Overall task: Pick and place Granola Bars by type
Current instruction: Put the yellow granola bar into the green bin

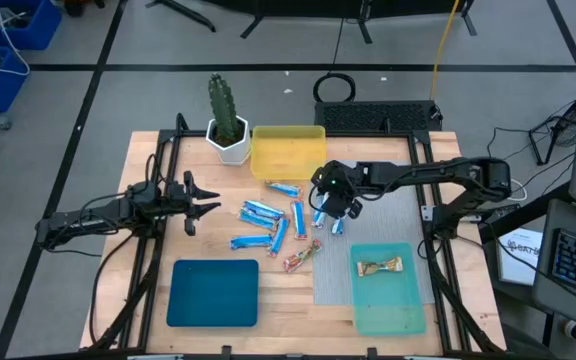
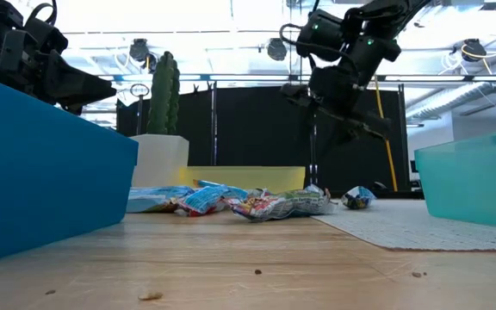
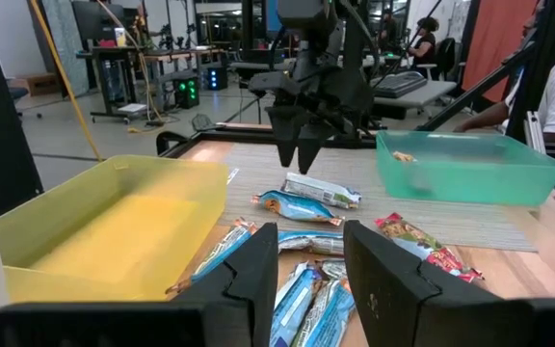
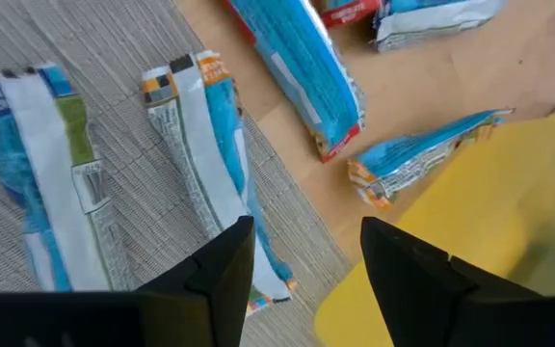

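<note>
Jaws of the right gripper [image 1: 334, 208] apart and empty, as the gap between its dark fingers [image 4: 222, 272] shows in the right wrist view, hovering clear of the tabletop over the edge of the grey mat [image 1: 388, 215]. Directly beneath, two blue-and-white bars [image 4: 205, 154] lying side by side on the mat, label side down, with a third blue bar [image 4: 302, 67] and a fourth [image 4: 422, 154] on bare wood just beside the yellow tray [image 1: 288, 152].

Jaws of the left gripper [image 1: 208, 207] also apart and empty, held above the wooden table [image 1: 148, 262] at the left, pointing toward the heap and well apart from it. Seen past its fingers [image 3: 258, 265]: more blue wrappers, with the right gripper hanging above them farther off.

Granola Bars [image 1: 280, 228] scattered mid-table between the two grippers, mostly blue-and-white, some overlapping. One reddish multicoloured bar [image 1: 302, 256] at the heap's near edge. One tan bar [image 1: 382, 265] alone inside the light teal tray [image 1: 388, 308] at the right. Dark teal tray [image 1: 213, 293] at the near left. Potted cactus [image 1: 225, 118] in a white pot just beside the yellow tray's left end.

People seated in the room beyond the table, in the left wrist view.
</note>
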Tool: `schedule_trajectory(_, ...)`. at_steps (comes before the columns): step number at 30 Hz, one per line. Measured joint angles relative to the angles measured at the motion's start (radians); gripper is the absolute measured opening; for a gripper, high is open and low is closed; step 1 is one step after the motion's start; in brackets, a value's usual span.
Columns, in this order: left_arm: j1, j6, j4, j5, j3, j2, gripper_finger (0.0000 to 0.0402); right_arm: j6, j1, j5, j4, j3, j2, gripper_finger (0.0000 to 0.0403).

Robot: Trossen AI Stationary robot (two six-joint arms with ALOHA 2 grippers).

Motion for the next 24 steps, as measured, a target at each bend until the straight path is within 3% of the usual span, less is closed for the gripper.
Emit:
schedule_trajectory(12, 0.000, 0.000, 0.008, 0.000, 0.000, 0.000, 0.0124, -0.027, -0.016, -0.018, 0.023, 0.000, 0.088, 0.0238)
schedule_trajectory(24, 0.000, 0.000, 0.008, 0.000, 0.000, 0.000, 0.0124, -0.024, -0.026, -0.017, 0.037, 0.000, 0.160, 0.0238)
